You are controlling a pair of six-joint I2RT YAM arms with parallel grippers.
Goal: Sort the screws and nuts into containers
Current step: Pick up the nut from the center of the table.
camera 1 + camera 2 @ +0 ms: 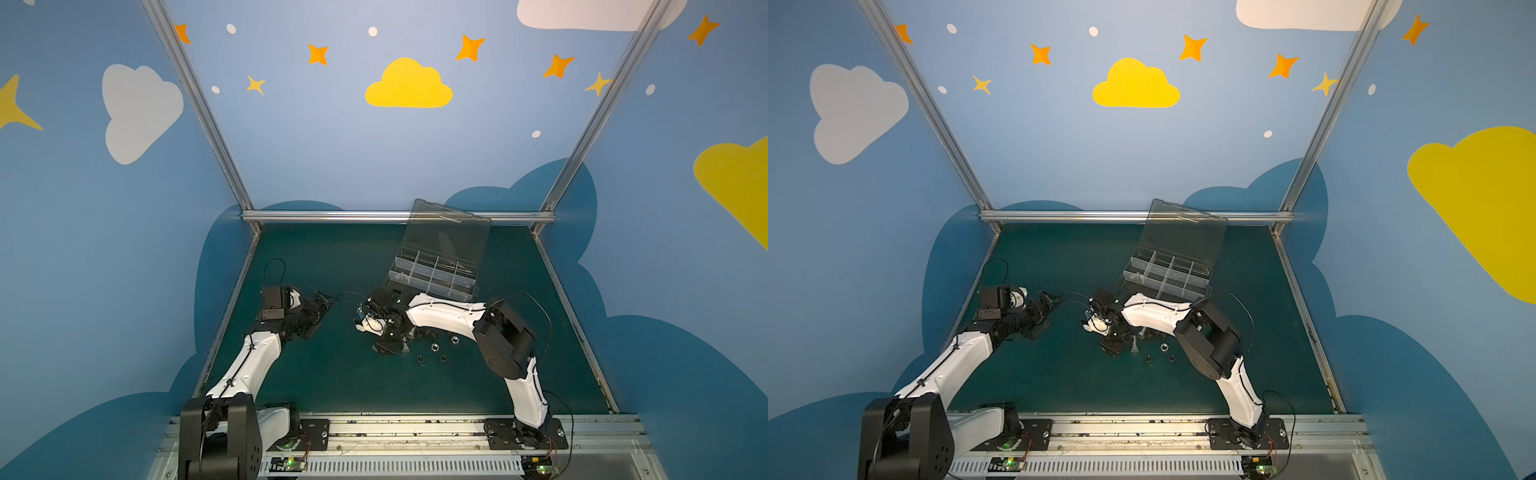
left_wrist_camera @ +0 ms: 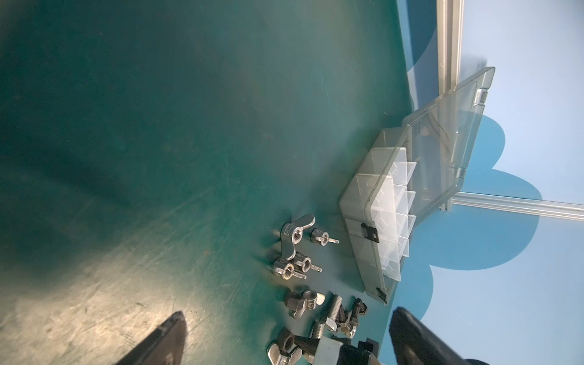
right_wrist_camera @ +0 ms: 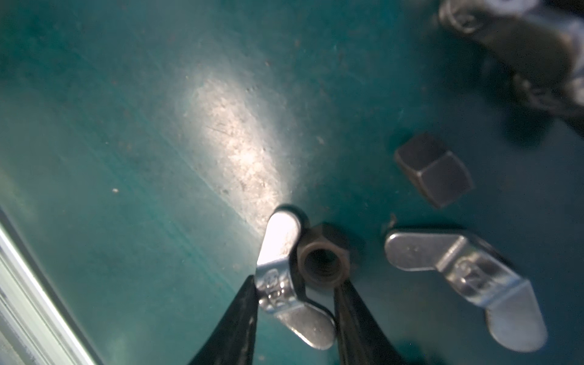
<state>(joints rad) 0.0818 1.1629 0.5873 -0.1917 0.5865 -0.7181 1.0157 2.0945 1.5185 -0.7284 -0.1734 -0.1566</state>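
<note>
In the right wrist view my right gripper (image 3: 297, 282) is shut on a silver winged piece (image 3: 278, 252) lying flat on the green mat, one finger against each side. A black nut (image 3: 322, 262) rests against that piece at the tip of one finger. Another winged piece (image 3: 464, 268) and a black hex nut (image 3: 433, 170) lie close by. The containers are the open clear organizer box (image 1: 432, 278), just behind the right arm. My left gripper (image 1: 321, 314) hovers open and empty at mid-left. Bolts (image 2: 335, 306) and winged pieces (image 2: 297, 229) lie in front of the box.
The box's lid (image 1: 449, 232) stands up against the back rail. Several loose nuts (image 1: 435, 346) sit on the mat under the right forearm, and a bolt (image 1: 1134, 345) lies beside the right gripper (image 1: 1113, 349). Aluminium rails edge the mat.
</note>
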